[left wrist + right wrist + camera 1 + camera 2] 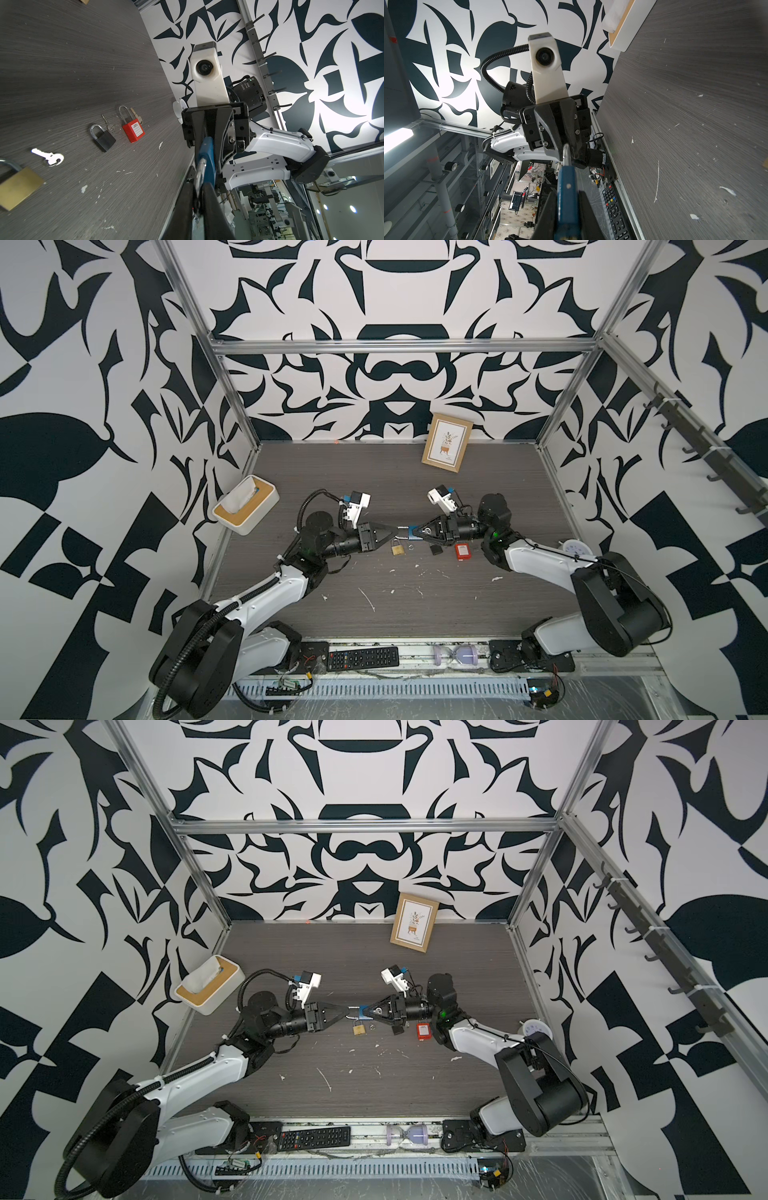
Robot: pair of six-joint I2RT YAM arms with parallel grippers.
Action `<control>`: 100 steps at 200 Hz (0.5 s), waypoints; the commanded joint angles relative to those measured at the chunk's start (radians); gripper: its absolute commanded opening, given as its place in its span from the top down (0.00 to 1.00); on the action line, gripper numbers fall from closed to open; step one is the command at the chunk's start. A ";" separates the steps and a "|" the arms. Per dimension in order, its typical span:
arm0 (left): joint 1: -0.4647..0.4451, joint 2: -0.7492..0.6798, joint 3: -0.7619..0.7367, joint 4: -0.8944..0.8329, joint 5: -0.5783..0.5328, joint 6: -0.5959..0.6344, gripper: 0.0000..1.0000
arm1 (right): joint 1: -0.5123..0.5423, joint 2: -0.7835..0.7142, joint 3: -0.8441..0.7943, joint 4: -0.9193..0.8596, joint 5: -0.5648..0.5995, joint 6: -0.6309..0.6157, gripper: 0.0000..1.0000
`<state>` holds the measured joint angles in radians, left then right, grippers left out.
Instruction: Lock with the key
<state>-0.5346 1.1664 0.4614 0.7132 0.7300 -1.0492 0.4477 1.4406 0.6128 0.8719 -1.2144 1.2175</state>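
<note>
Blue padlock (566,187) body clenched in right gripper (419,531), shackle (565,152) seemingly pinched by left gripper (397,528), keyhole out of view.

Inside a robotics lab's test cell, two white-and-black robot arms (266,593) stand bolted to a rail along a grey wood-grain tabletop (374,481). An aluminium-profile frame (399,349) and black-and-white patterned walls (83,364) box them in. A slotted cable duct (374,691) and a bare circuit board (286,685) line the front edge. In the right wrist view, a lit monitor (517,202) shows in the room beyond.
</note>
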 commanded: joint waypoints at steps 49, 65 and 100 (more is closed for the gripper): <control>-0.003 -0.035 0.006 0.029 0.000 -0.051 1.00 | 0.008 -0.063 0.023 -0.012 0.073 -0.141 1.00; -0.005 -0.041 0.008 0.032 0.001 -0.059 1.00 | 0.012 -0.070 0.028 -0.044 0.077 -0.171 1.00; -0.008 -0.039 0.012 0.034 -0.001 -0.059 1.00 | 0.018 -0.070 0.030 -0.054 0.078 -0.177 1.00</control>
<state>-0.5346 1.1439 0.4614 0.7143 0.7197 -1.0996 0.4564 1.3933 0.6144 0.8085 -1.1587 1.0817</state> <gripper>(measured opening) 0.069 0.170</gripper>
